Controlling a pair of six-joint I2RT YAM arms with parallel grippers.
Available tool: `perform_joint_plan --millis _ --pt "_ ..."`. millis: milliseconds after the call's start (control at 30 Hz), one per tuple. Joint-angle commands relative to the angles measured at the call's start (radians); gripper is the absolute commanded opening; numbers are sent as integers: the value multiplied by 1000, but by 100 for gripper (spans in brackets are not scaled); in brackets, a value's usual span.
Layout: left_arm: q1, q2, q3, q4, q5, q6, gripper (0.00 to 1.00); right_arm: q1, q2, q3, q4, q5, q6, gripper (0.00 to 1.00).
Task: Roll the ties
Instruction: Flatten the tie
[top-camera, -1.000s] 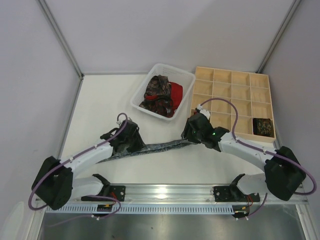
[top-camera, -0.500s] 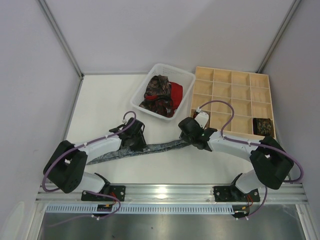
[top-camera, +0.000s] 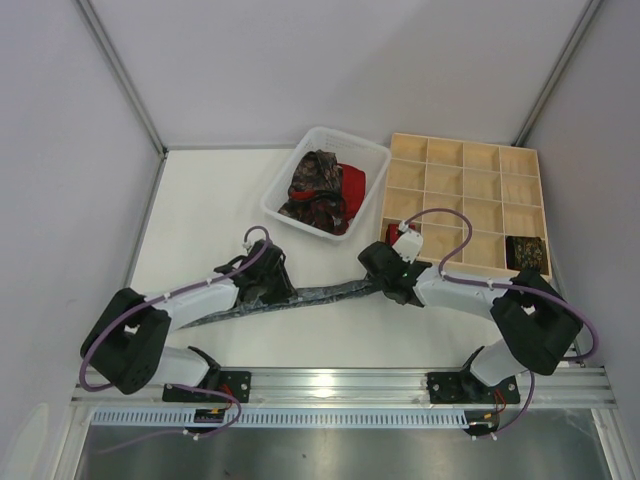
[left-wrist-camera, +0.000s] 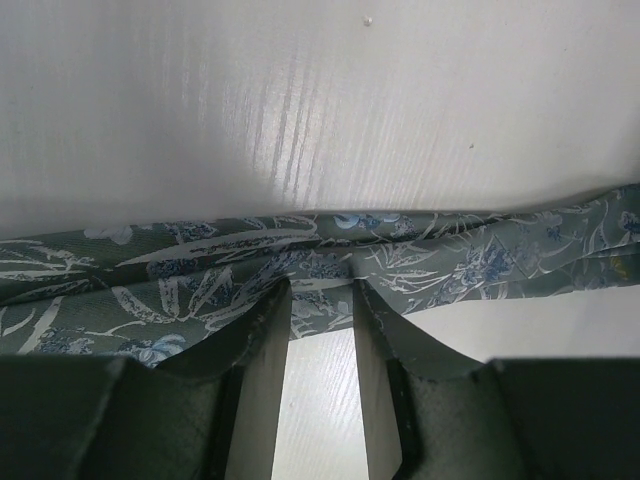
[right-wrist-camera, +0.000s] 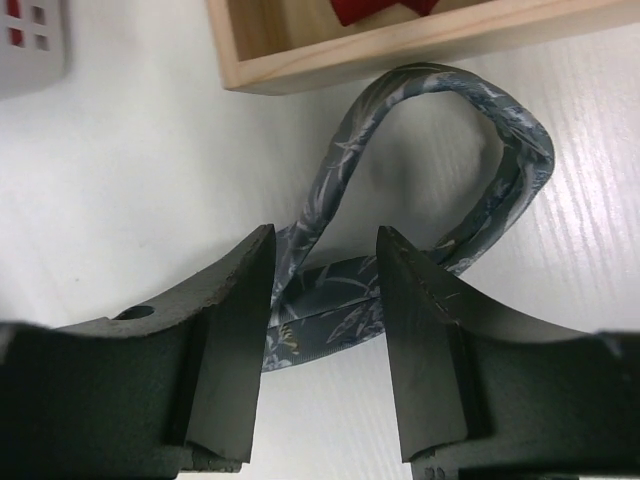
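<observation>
Only the right wrist view shows the grey tie (right-wrist-camera: 512, 165) looping at 2 o'clock of the right claw (right-wrist-camera: 325, 242), just short of the wooden tray (right-wrist-camera: 400, 52) edge. Overhead, the tie stretches toward 9 o'clock across bare counter (top-camera: 200, 215). Both arms reach low and inward, and the left claw (left-wrist-camera: 320, 300) and the right are each partly open at the tie.

white shell links on left arm (top-camera: 195, 300) and right arm (top-camera: 462, 290), joined by bulky black joint housings (top-camera: 125, 345). looped along each, a thin purple cable (top-camera: 445, 215). black base brackets (top-camera: 215, 385) at the roots. left gripper (left-wrist-camera: 320, 290) and right gripper (right-wrist-camera: 325, 250) matte black, with broad wedge-shaped fingers (right-wrist-camera: 225, 330); paler inner faces on the left pair. one small round hole (right-wrist-camera: 133, 313) near a right finger's root.
</observation>
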Motion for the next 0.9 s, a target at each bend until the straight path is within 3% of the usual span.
perform_joint_plan --millis 0,167,300,467,567,600,800,867 --pt "-4 21 -61 -48 -4 -3 38 -3 13 -21 55 88 32 50" --pt "2 -19 -84 -58 -4 2 38 -3 4 -62 54 117 88 42" --pt "6 -43 -109 -67 -4 10 38 9 -70 -122 38 137 137 11" --pt "9 -60 -126 -64 -4 14 38 47 -238 -237 -1 145 214 9" --pt "9 -62 -126 -56 24 20 38 106 -356 -356 107 151 178 14" --pt "9 -60 -123 -56 24 22 38 113 -385 -384 127 147 193 22" --pt "10 -69 -118 -67 19 37 38 135 -551 -504 60 98 280 52" --pt "12 -75 -115 -70 22 46 38 138 -576 -499 39 44 250 55"
